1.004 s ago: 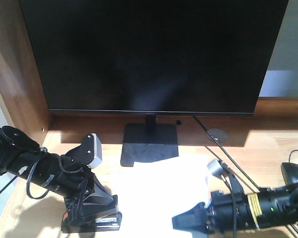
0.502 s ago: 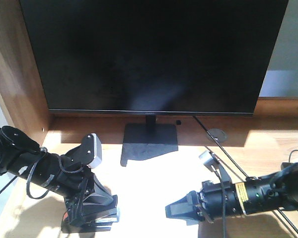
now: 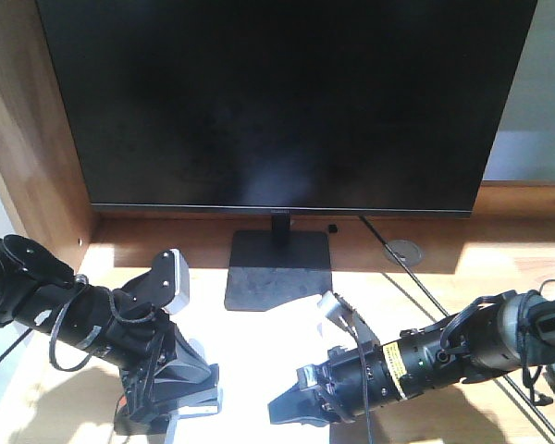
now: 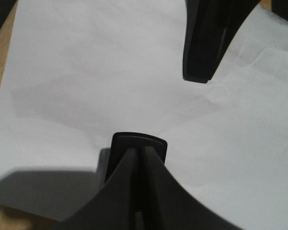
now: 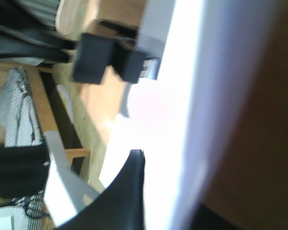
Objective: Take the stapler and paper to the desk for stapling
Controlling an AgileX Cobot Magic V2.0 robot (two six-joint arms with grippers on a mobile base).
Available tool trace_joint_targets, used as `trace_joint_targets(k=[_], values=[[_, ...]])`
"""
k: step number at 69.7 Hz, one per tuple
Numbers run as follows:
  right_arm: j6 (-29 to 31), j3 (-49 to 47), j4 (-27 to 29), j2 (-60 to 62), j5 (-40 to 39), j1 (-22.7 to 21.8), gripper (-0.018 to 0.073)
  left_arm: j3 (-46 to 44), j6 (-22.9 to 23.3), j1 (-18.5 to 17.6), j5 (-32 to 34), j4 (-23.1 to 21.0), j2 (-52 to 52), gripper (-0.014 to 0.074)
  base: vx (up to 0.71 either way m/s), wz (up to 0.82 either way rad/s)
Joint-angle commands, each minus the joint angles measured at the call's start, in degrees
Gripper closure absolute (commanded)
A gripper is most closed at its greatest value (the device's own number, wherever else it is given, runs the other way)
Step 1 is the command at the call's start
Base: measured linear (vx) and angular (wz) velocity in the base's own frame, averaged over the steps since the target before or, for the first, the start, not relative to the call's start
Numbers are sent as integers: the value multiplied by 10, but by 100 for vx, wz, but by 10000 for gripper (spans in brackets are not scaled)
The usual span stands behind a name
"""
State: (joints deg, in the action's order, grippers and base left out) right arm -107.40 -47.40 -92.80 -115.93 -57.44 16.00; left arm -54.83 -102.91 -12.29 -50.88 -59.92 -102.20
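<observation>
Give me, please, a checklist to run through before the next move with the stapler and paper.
1. Paper lying flat on the desk: not ok, the right end effector holds it partly raised.
2. Left end effector closed above the paper: ok.
3. Stapler gripped: ok, it sits between the left fingers.
4. Right end effector open or shut: shut.
5. Stapler lined up on a paper edge: cannot tell.

The stapler [image 3: 171, 407] is mostly hidden under the left gripper [image 3: 180, 393]. Glare washes out the paper [image 3: 259, 342]. The right wrist view is blurred.
</observation>
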Motion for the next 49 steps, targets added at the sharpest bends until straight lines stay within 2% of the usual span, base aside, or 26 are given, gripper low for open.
trace_joint_targets(k=[1, 13, 49], values=[[-12, -11, 6, 22, 5, 0, 561, -13, 6, -4, -13, -25, 21, 603, 0, 0], [-22, -11, 1, 22, 46, 0, 561, -13, 6, -4, -13, -25, 21, 603, 0, 0], [-17, -11, 21, 22, 48, 0, 561, -13, 6, -4, -13, -25, 21, 603, 0, 0]])
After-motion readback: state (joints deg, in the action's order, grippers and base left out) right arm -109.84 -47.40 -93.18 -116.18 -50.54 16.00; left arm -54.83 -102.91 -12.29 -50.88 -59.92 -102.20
